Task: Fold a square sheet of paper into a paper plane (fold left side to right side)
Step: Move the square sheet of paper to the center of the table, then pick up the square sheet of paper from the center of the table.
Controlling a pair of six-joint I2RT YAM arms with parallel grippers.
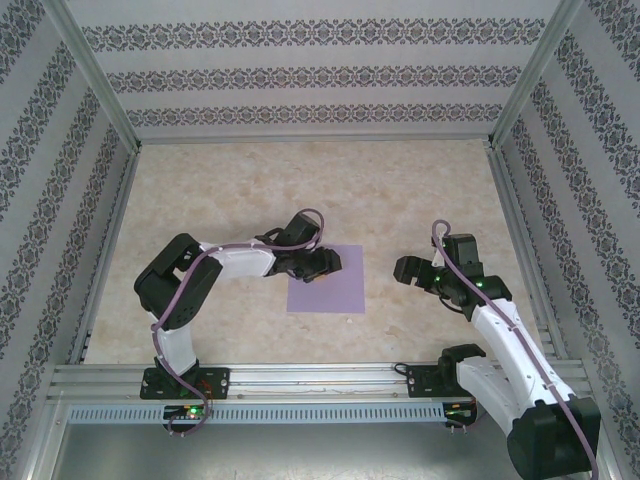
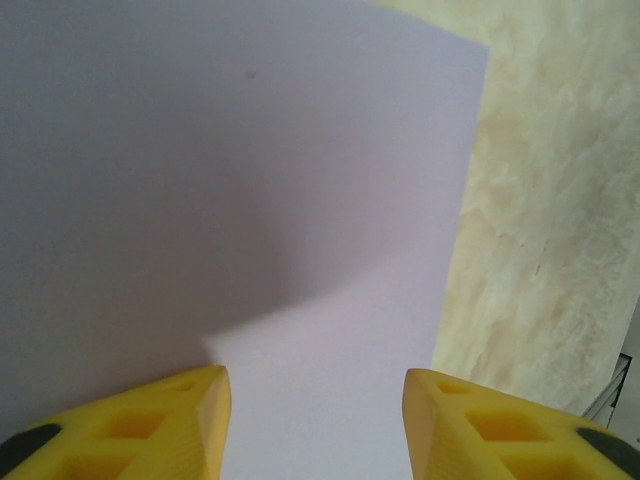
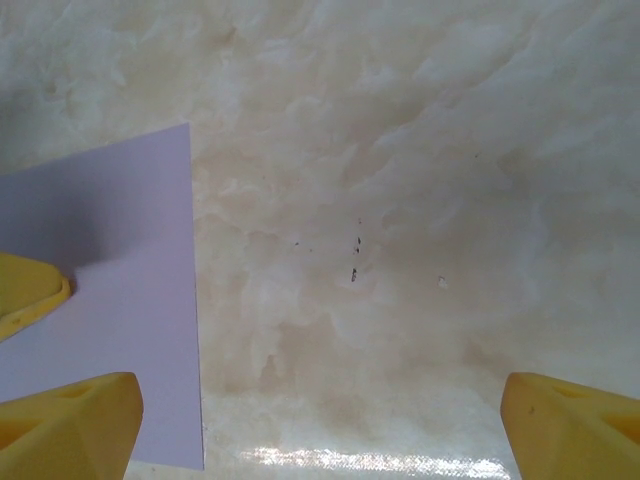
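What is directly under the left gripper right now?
The square sheet of paper lies flat on the table under the open left gripper. In the top view, the gripper covers the sheet's upper left part, so any fingertip contact cannot be seen.

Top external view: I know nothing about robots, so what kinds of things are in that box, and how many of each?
Flat square lavender-purple paper sheet: 1
White-and-black robot arms, left and right: 2
Total: 3
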